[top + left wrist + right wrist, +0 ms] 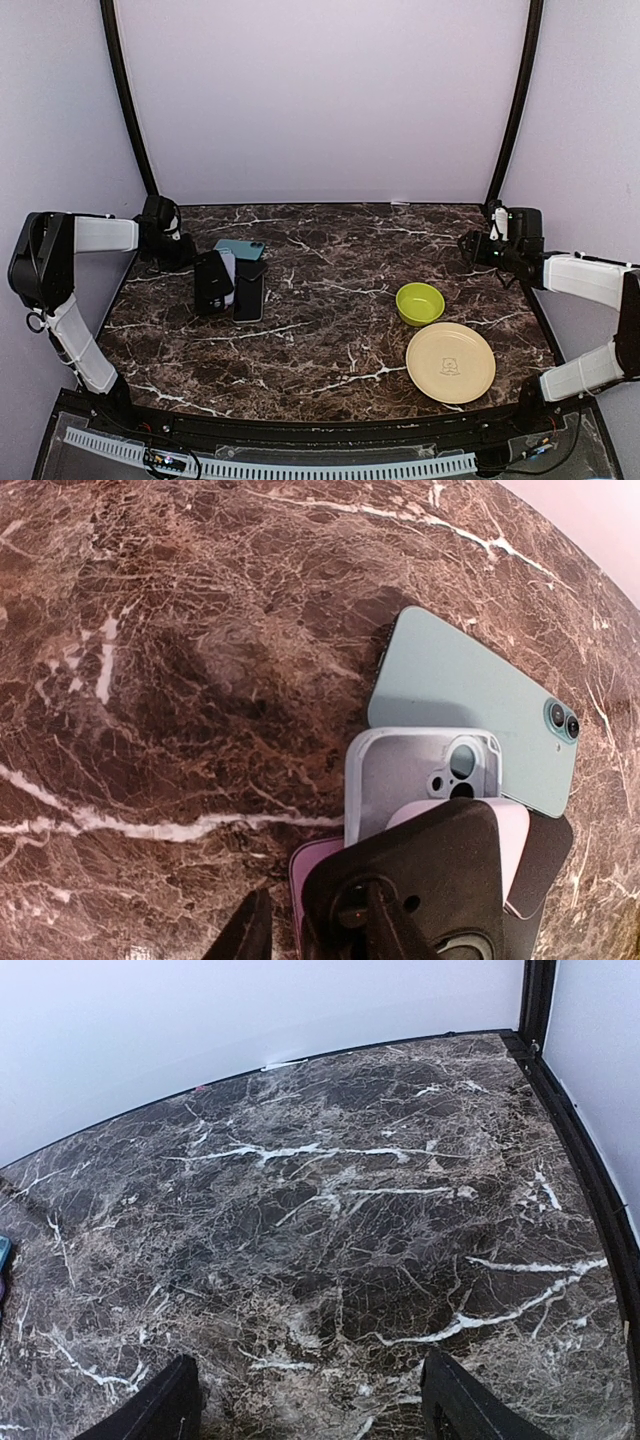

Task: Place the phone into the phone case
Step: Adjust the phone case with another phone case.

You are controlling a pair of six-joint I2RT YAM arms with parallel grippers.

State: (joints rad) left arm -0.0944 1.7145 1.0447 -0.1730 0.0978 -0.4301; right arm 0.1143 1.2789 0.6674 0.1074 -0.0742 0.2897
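Teal flat phone lies back-up on the dark marble worktop, touching the pale lavender phone case, which is open side up and partly under a black rectangular case. Left hand is near the pile; finger gap cannot be told. Right hand is spread wide, empty, well apart.

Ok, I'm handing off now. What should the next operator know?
Left gripper: empty, beside the pile at far left; opening unclear.
Right gripper: open, empty, far right.
Teal phone lies face down, one edge under the white case; a black item rests on that case.
Done: nothing, the phone is in no case.
Left: clear the case, then seat the phone.
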